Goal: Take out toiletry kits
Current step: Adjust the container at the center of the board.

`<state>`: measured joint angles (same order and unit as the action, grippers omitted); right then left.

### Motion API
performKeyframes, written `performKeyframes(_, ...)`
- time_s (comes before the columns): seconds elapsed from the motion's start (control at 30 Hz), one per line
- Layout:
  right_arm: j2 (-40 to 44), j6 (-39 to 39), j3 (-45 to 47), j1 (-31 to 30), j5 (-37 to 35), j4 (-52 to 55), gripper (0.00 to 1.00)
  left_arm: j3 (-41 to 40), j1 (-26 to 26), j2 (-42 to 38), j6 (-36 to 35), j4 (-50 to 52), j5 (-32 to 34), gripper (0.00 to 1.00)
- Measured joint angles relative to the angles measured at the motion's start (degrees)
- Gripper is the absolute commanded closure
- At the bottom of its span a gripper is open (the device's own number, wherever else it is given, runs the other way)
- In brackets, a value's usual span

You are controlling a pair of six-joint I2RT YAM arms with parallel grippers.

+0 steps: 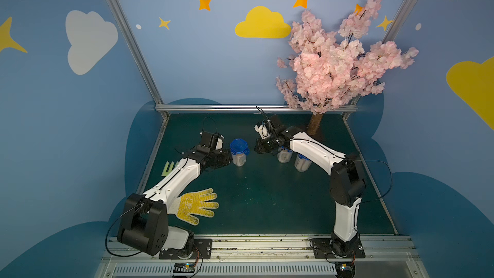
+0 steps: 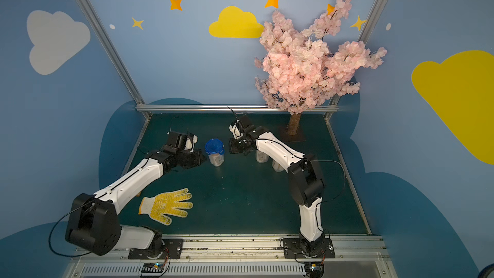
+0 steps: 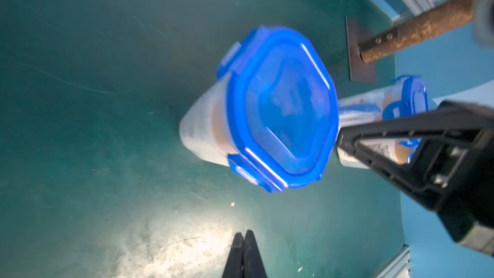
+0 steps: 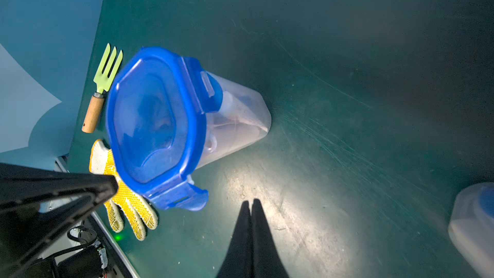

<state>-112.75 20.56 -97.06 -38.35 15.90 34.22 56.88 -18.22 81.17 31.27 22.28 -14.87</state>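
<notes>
Yellow glove (image 1: 196, 205) lies nearest. Farther back, both the left gripper (image 1: 227, 160) and right gripper (image 1: 257, 150) are clenched, empty, flanking a lidded jar (image 2: 216, 157); toiletry kits (image 1: 239, 160) seem blurrily inside. Prying its blue lid (image 1: 238, 146) unbraced could topple it.

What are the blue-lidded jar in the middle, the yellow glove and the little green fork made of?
Jar: clear, slightly cloudy plastic, it seems; the wall is see-through.
Its lid: glossy blue plastic, with snap tabs at the rim.
Glove: whitish knitted fabric with a yellow dotted grip coating, probably rubbery.
Fork: green painted tines, likely metal, on a pale handle that looks wooden.
</notes>
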Motion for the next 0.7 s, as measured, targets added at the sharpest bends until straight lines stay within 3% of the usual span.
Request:
performKeyframes(0.23, -2.5, -0.1, -7.0, -1.5, 1.4, 1.0, 1.0, 1.2, -0.3, 3.7, 0.0, -0.1, 0.1, 0.98)
performKeyframes(0.7, -3.8, 0.0, -6.7, -3.1, 3.8, 1.9, 1.0, 4.6, 4.5, 6.3, 0.0, -2.0, -0.5, 0.98)
